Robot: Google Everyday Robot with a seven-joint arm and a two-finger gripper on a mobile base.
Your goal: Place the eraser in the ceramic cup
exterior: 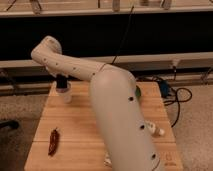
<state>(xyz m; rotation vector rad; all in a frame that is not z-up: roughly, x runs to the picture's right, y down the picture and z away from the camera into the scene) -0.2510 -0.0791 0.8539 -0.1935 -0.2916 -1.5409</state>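
The gripper [61,81] hangs directly over the ceramic cup [64,94] at the table's [85,125] far-left corner. The eraser is not visible, presumably inside the gripper or the cup. An eraser is judged light, slightly soft and non-fragile; grip across its short sides

gripper [62,83] right above the ceramic cup [64,94] — eraser hidden, arm [125,125] cut off below.

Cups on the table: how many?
1. A white ceramic cup stands at the table's far-left corner, with the gripper right above its mouth. The arm covers the table's middle, so another could be hidden.
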